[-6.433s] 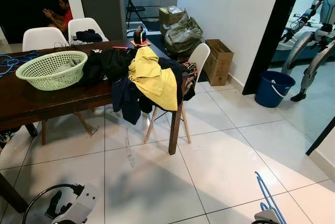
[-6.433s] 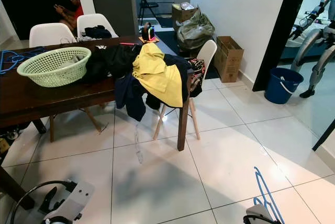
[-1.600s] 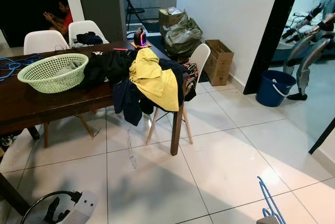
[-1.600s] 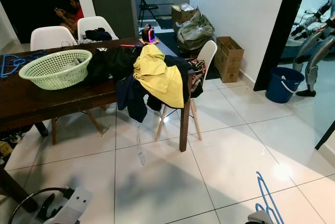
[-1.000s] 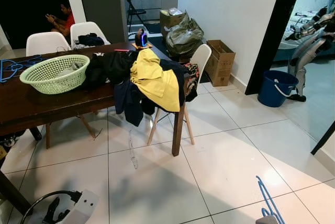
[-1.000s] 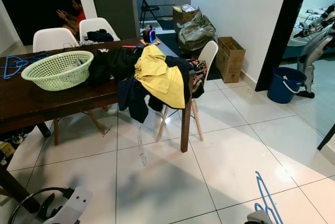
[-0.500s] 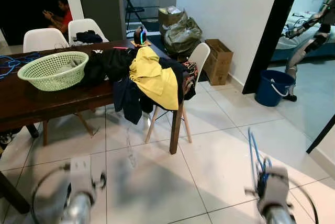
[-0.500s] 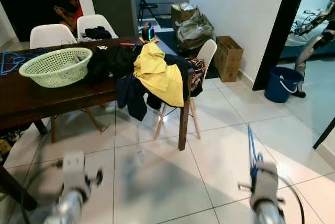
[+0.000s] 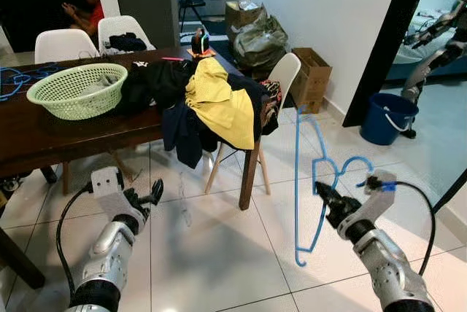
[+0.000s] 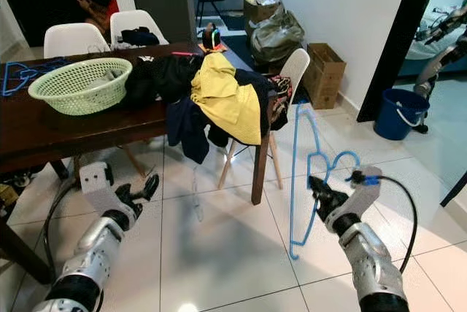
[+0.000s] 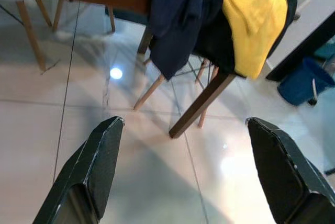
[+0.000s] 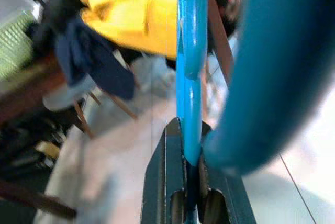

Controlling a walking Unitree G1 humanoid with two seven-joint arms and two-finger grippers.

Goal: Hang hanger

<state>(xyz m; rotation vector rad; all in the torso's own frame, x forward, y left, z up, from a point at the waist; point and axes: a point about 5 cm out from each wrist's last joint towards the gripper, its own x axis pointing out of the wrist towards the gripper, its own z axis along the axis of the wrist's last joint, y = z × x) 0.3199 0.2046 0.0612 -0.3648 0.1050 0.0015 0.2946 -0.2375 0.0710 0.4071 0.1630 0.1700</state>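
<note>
Hangers: two – one blue hanger (image 9: 310, 181) near right, blue hangers (image 9: 14, 79) far left
Chairs: three white chairs (image 9: 281, 79)
Baskets: one green basket (image 9: 76, 90)
Buckets: one blue bucket (image 9: 389, 117) – right
Grippers: two

We are holding a blue hanger (image 9: 303, 181) upright over the tiled floor, our right gripper (image 9: 322, 193) pinching it. Our left gripper (image 9: 146, 197) is hovering, fingers parted, near the clothes-draped surface (image 9: 44, 133).
</note>
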